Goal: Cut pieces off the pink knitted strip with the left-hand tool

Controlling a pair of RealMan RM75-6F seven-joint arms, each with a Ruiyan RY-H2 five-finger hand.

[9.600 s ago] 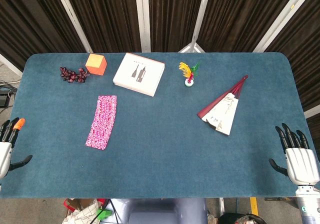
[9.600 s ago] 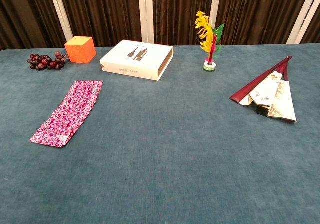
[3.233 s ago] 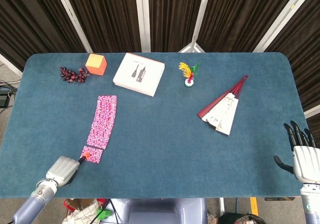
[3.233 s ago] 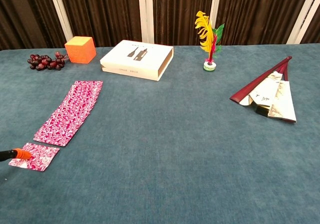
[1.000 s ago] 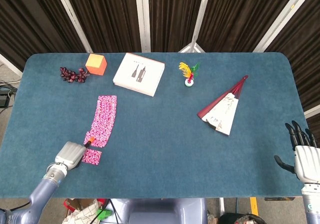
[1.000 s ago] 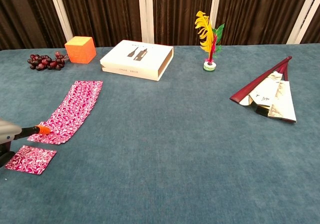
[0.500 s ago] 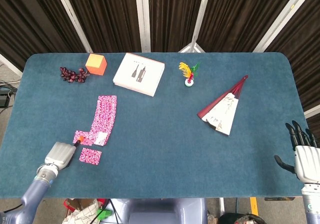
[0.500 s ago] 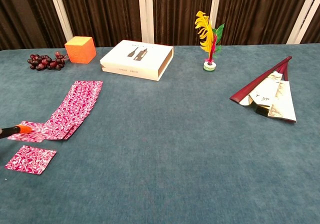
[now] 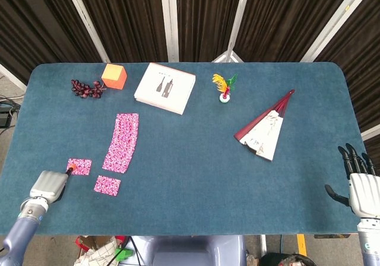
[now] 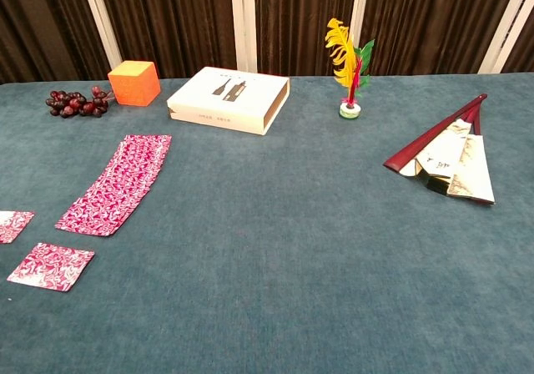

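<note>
Second card [image 9: 79,166] now dragged clear to lower left, beside first card, where half a second ago still at the row's end; two cards slid off, likely more to follow. Pink row of overlapping cards left of centre, shorter. Left hand [image 9: 49,185] clenched around orange-tipped tool [image 9: 71,168], tip touching that card. Right hand [image 9: 360,189] lower right, fingers spread, holding nothing.
</note>
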